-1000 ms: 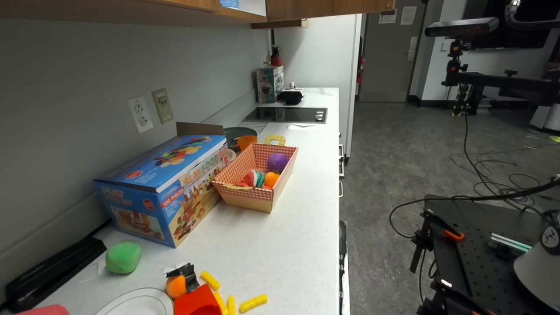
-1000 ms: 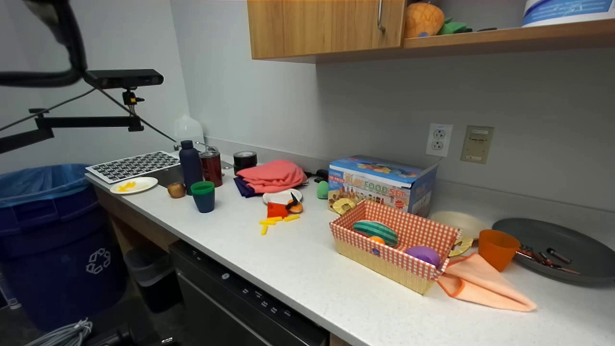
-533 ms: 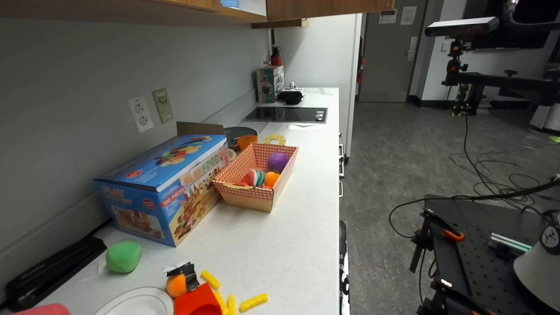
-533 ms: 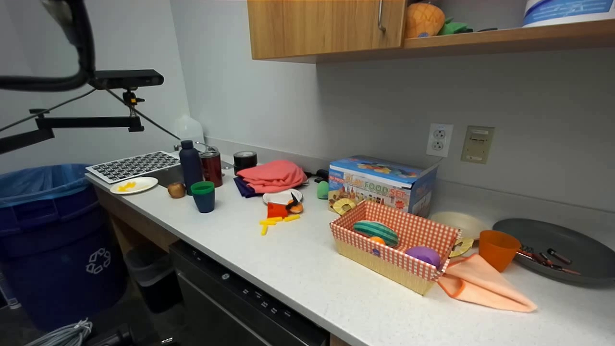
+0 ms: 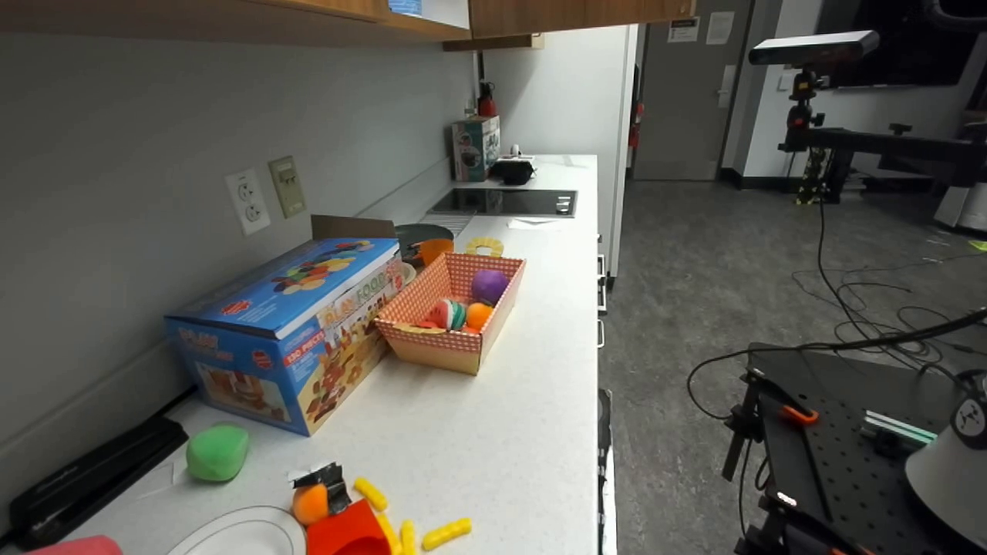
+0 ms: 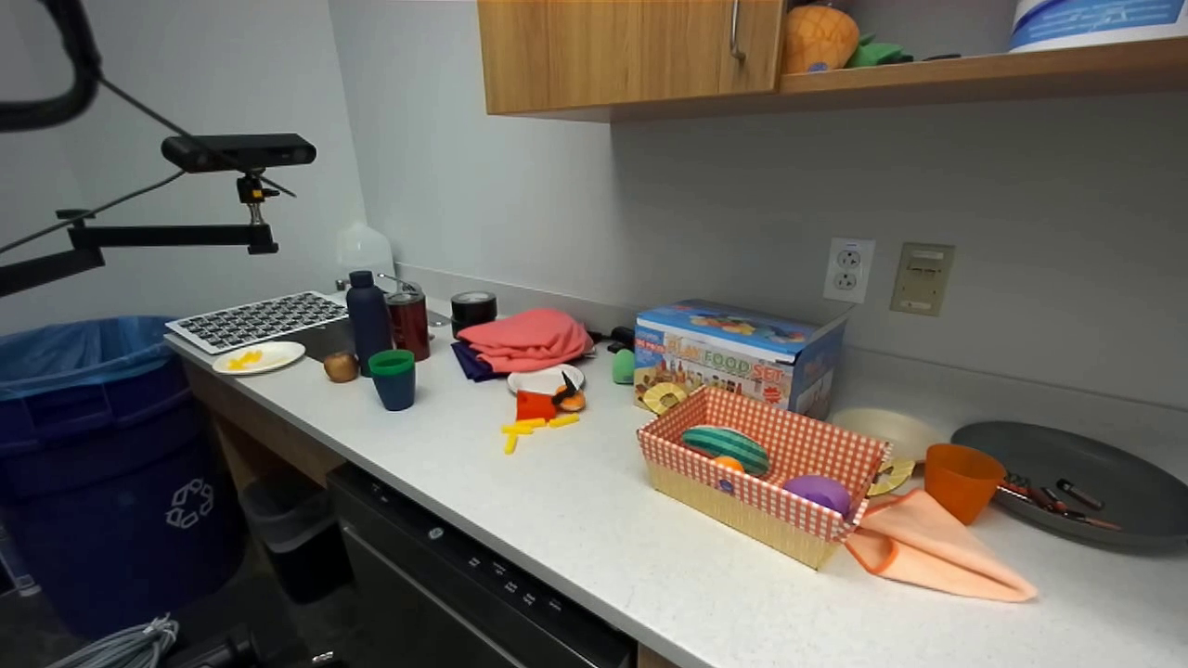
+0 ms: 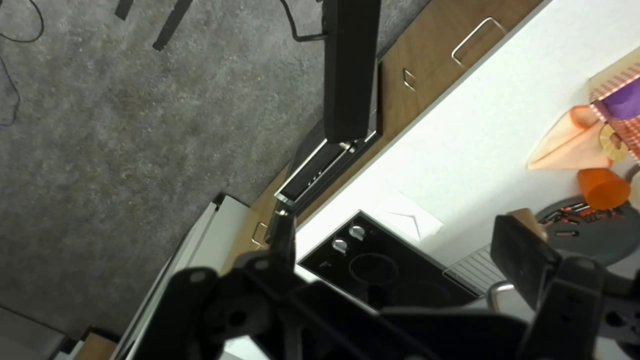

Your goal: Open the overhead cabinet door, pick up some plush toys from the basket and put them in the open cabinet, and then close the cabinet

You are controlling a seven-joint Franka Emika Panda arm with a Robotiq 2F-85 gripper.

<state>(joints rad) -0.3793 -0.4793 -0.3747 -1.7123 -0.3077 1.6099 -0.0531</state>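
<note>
gripper (image 7: pixel 393 232): spread wide, apparently holding nothing | purple plush toy (image 6: pixel 819 493): in basket (image 6: pixel 733 521) | overhead cabinet (image 6: pixel 631 57): partly open

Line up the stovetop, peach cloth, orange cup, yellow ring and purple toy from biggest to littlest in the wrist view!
1. Stovetop
2. Peach cloth
3. Orange cup
4. Yellow ring
The purple toy is cut off by the picture's edge, so I can't rank it.
</note>
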